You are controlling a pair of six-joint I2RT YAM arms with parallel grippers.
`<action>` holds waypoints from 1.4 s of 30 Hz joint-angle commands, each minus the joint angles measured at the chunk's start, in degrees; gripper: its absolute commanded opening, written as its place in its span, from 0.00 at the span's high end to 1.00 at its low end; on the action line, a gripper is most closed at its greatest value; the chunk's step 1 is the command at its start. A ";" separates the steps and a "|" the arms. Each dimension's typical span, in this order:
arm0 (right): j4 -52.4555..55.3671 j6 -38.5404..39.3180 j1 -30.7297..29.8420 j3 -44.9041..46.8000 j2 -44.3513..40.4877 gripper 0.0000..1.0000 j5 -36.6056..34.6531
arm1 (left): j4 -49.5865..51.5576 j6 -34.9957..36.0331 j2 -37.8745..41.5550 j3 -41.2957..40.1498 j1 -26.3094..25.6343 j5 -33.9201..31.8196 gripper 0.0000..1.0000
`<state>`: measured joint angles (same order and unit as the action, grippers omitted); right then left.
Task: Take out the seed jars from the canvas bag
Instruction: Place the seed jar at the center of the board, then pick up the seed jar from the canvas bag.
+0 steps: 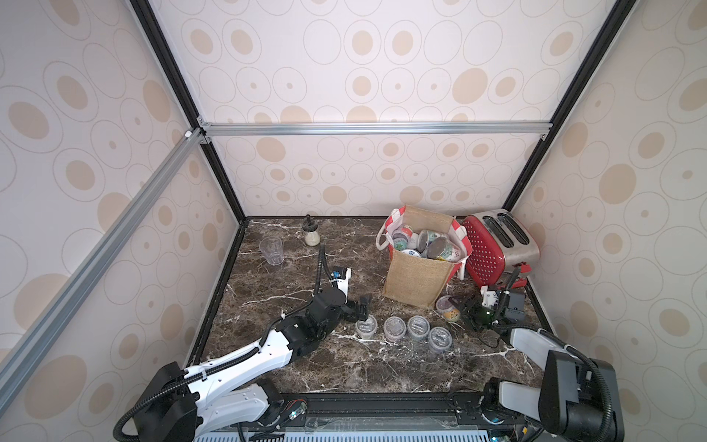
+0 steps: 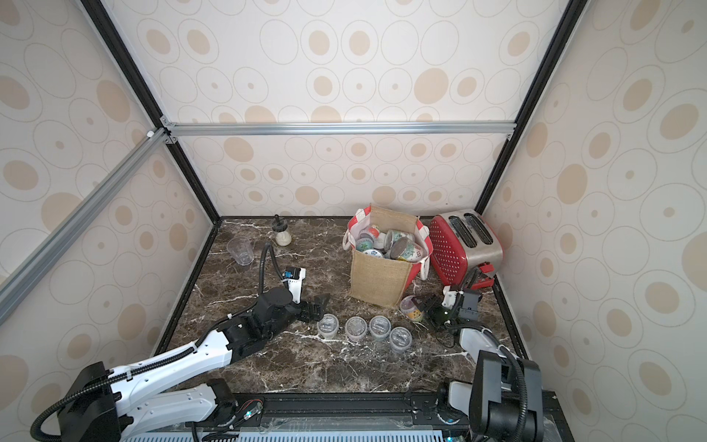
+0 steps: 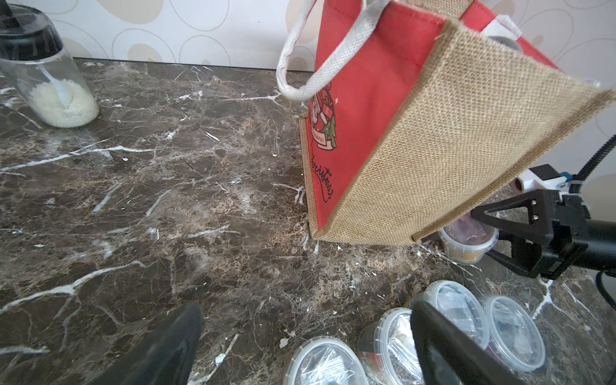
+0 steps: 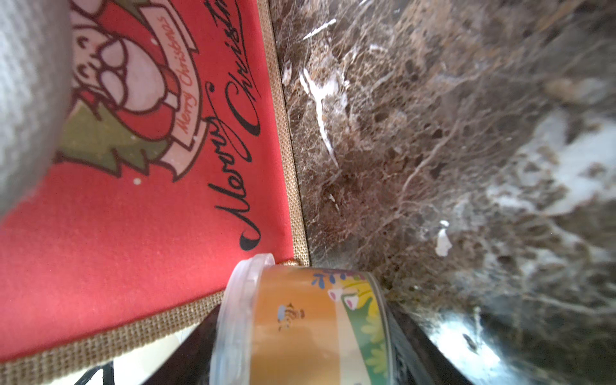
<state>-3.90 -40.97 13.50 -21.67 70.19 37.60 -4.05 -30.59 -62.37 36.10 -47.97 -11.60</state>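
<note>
Right pincer (image 1: 457,309), lower right of frame in a top view: jaws straddle the orange jar (image 1: 443,306), which is on the counter (image 1: 290,275), just beside the bag (image 1: 417,281)'s lower right corner. The right wrist view shows the jar filling the gap; gripped or loose, cannot tell. Left pincer (image 1: 365,308) is wide and empty, at the left end of the short jars (image 1: 418,327), four in a row below the bag. Other jars (image 1: 430,245) lie tilted in the bag mouth, up-left of the right pincer and up-right of the left. Right arm looks nearer; the reach likely needs to drop in from above.
</note>
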 commanded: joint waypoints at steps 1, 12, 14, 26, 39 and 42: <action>3.06 0.43 0.97 2.24 -0.16 0.23 -1.96 | 0.53 0.53 -0.15 2.85 0.48 0.08 0.02; 9.89 1.48 3.68 2.69 -4.75 0.12 -3.76 | 0.97 0.44 0.14 3.25 0.44 0.19 0.02; 12.03 1.92 4.16 2.43 -5.75 0.10 -4.10 | 1.14 0.44 0.19 3.20 0.43 0.17 0.02; 35.87 7.82 3.74 -14.42 -22.48 0.09 -6.00 | 1.88 2.32 -0.26 8.85 0.42 0.55 0.02; 48.84 16.51 -19.71 -58.08 -1.40 0.13 -17.20 | 2.15 7.32 -14.11 25.34 0.85 2.80 0.02; 54.22 21.15 -21.55 -67.74 7.94 0.14 -19.98 | 3.61 7.67 -17.99 29.85 1.56 4.03 0.02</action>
<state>42.13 -25.39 -6.72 -84.49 72.51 22.15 -2.02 -25.19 -78.43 61.23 -47.48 -8.75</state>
